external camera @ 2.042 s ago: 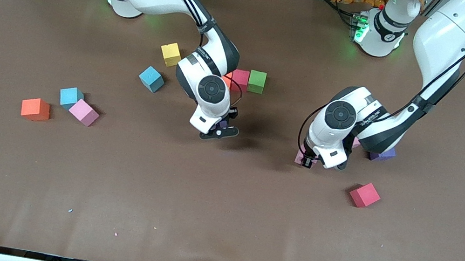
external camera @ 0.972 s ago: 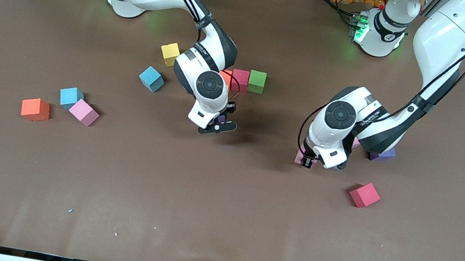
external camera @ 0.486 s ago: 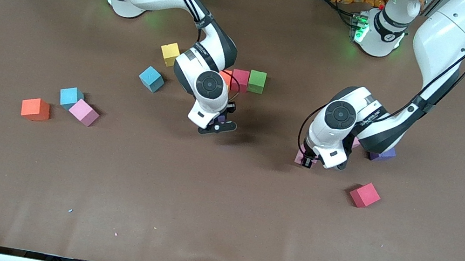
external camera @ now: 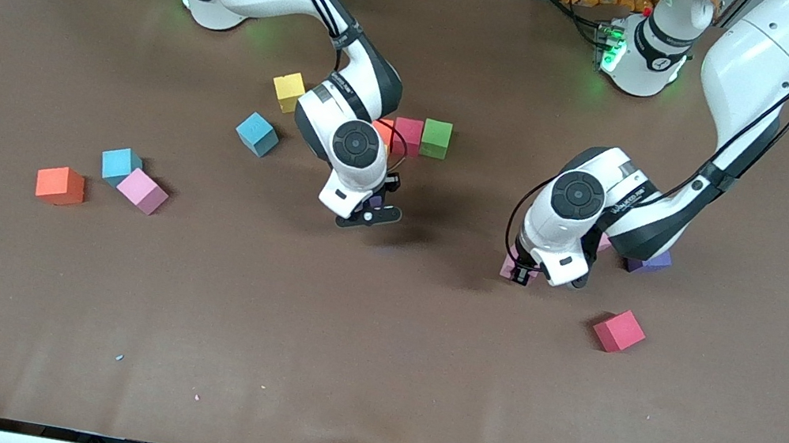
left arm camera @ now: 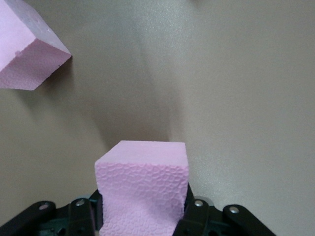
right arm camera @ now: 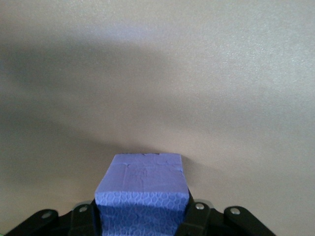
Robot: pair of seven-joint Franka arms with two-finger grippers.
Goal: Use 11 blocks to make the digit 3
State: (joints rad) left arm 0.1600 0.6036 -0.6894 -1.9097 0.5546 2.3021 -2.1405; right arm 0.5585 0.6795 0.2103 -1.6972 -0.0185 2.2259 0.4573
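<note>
Since two seconds ago your right gripper [external camera: 369,214] has drawn slightly toward the row of orange, red and green foam cubes [external camera: 436,138], fingers clamped on a small purple foam cube [right arm camera: 141,194]; your left gripper [external camera: 526,272] has not moved, pinching a pink foam cube [left arm camera: 142,189] low over the brown table [external camera: 371,362]. These cubes look light and squashy, so grip flat opposite faces gently. Only the wrist views show both grips clearly; the front view alone shows the scattered cubes.

High front camera facing both robot bases, looking down over the whole brown table [external camera: 368,377], each wrist camera close above the tabletop, looking past its own fingers, left wrist view sharing the pink block [left arm camera: 142,189] [external camera: 512,268] with the front view
</note>
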